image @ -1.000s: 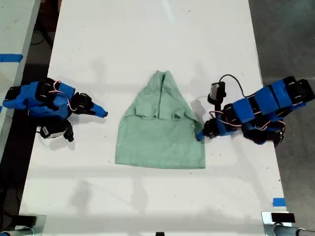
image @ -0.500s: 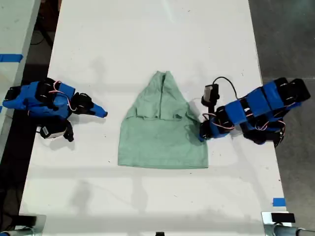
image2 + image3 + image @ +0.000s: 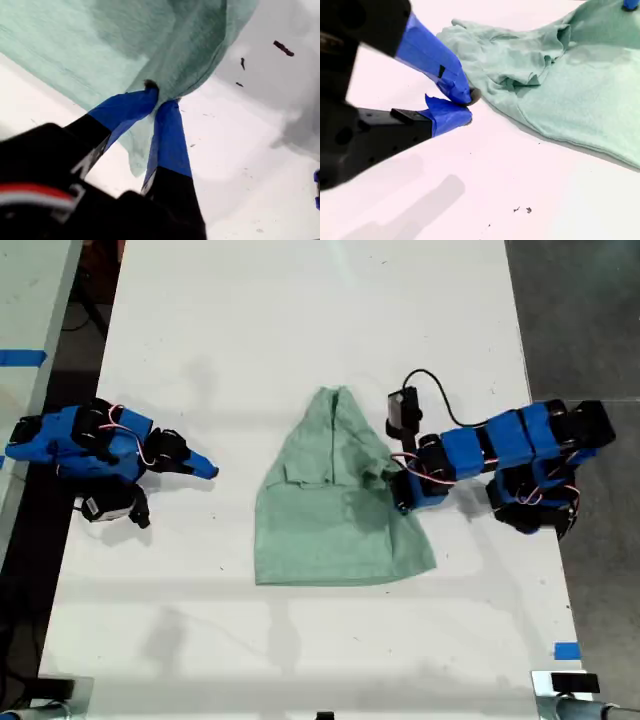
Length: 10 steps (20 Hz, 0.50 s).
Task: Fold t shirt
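Note:
The pale mint-green t shirt [image 3: 335,530] lies mid-table, narrow end toward the far side and wide hem nearer the exterior view's bottom. My first gripper [image 3: 402,495] comes from the exterior view's right and is shut on the shirt's edge there. The first wrist view shows its blue fingertips [image 3: 167,115] pinching a bunched fold of the t shirt [image 3: 100,45], lifted off the table. My second gripper [image 3: 210,470] rests on the table at the exterior view's left, apart from the cloth. It is shut and empty [image 3: 466,106], with the t shirt [image 3: 570,85] beyond it.
The white table [image 3: 300,340] runs lengthwise, with dark floor past its edge on the exterior view's right. A second table with blue tape [image 3: 22,357] stands at the exterior view's left. A blue tape mark [image 3: 566,651] sits near the bottom right corner of that view.
My first gripper has moved toward the exterior view's left over the shirt, lifting its edge inward. The hem has shifted toward that view's right. The second arm has stayed still.

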{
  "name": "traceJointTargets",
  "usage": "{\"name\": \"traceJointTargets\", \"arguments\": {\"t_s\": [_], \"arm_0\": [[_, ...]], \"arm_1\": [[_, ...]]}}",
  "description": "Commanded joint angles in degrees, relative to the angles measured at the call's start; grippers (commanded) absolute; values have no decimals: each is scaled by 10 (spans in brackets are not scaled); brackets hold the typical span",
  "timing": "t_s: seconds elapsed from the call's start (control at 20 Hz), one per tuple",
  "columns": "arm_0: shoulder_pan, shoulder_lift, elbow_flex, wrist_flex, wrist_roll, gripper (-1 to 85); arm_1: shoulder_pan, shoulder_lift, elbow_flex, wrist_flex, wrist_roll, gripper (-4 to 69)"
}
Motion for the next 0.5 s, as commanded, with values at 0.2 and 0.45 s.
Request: {"name": "traceJointTargets", "arguments": {"t_s": [0.2, 0.45], "arm_0": [[1, 4, -8, -2, -6, 7], [1, 4, -8, -2, -6, 6]], "arm_1": [[14, -185, -281, 4, -94, 20], [20, -345, -387, -62, -140, 20]]}}
